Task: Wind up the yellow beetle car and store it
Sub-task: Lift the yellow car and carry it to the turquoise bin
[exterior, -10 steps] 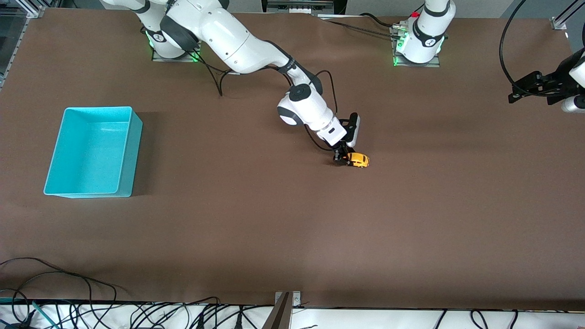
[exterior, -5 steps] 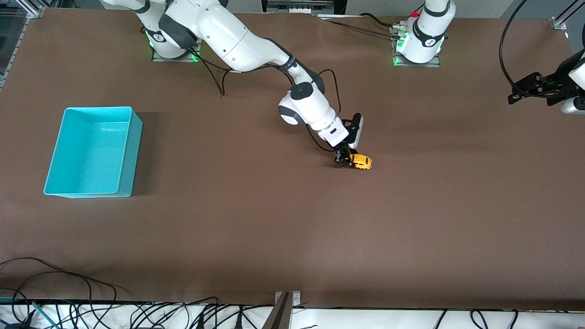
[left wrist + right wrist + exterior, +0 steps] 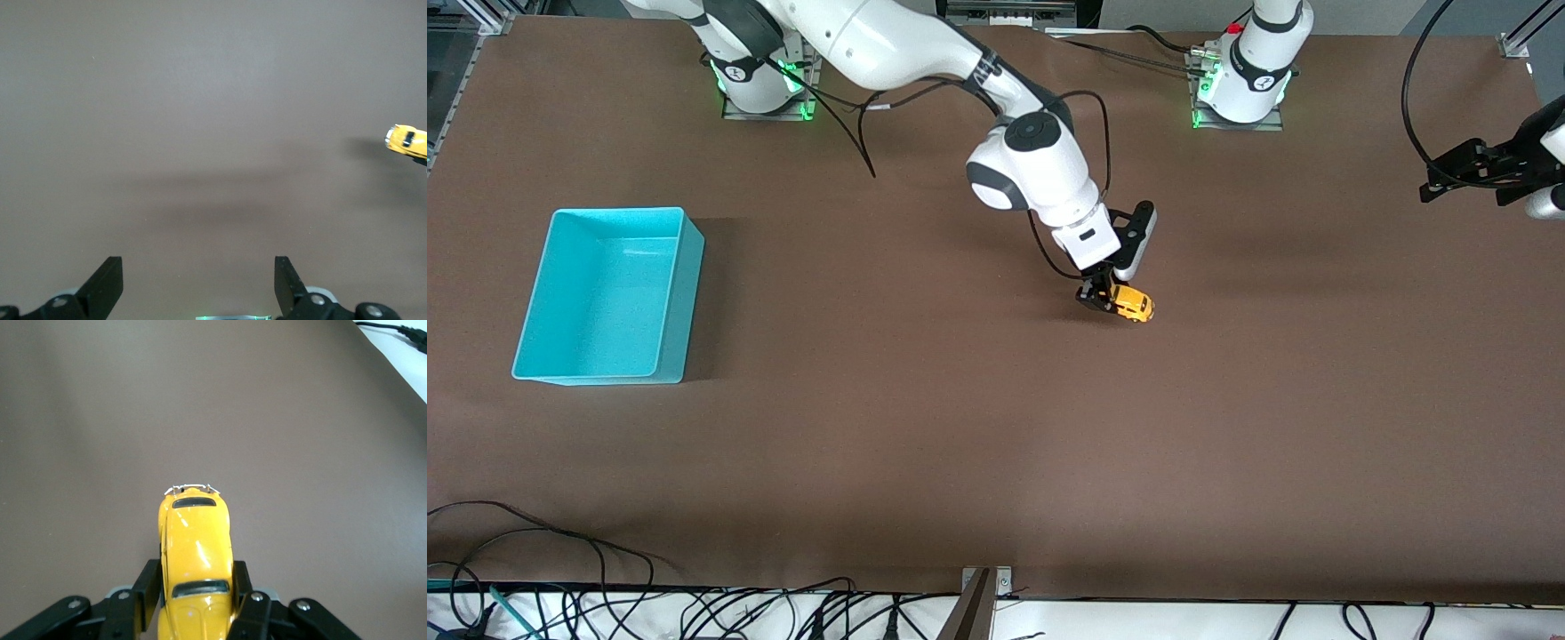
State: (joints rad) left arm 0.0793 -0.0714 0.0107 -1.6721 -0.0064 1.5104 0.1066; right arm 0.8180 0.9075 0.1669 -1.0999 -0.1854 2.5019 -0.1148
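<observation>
The small yellow beetle-shaped toy car [image 3: 1132, 304] is clamped by its sides in the closed fingers of the right gripper [image 3: 1100, 297], over the middle of the brown table [image 3: 996, 427], while the left gripper [image 3: 1449, 173] waits with fingers spread at three o'clock, the turquoise plastic bin [image 3: 678, 293] at nine.

You see the yellow beetle car [image 3: 1132, 304] in a bright yellow-orange, with dark windows and a small silver bumper. The right end effector [image 3: 1103, 296] is black, and the left end effector [image 3: 1449, 173] is black too. Both arms have white shells with dark grey joints, and green lights glow at their bases. The desk [image 3: 996, 444] is plain brown, without any pattern. The bin [image 3: 609, 295] is turquoise all over.
</observation>
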